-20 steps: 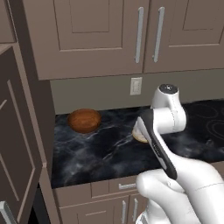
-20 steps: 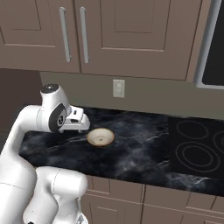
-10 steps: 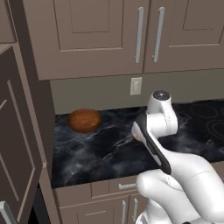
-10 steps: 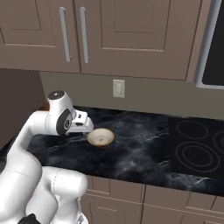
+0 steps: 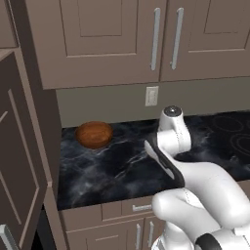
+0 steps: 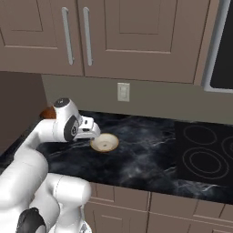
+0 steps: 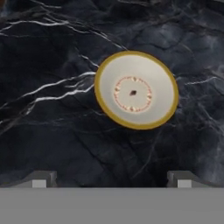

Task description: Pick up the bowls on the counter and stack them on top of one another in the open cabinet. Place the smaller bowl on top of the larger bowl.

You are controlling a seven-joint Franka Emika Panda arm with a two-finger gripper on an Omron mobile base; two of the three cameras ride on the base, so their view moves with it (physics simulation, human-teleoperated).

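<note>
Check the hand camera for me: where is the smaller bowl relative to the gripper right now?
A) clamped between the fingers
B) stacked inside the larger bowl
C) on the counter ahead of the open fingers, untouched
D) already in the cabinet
C: the smaller bowl sits alone on the counter, clear of the open gripper, whose fingertips are apart and empty.

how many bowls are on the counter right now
2. The larger bowl, reddish-brown, sits near the counter's back left, by the tall cabinet side. The smaller bowl, cream-white inside, sits mid-counter just in front of the open tool. Others may be hidden behind the arm.
</note>
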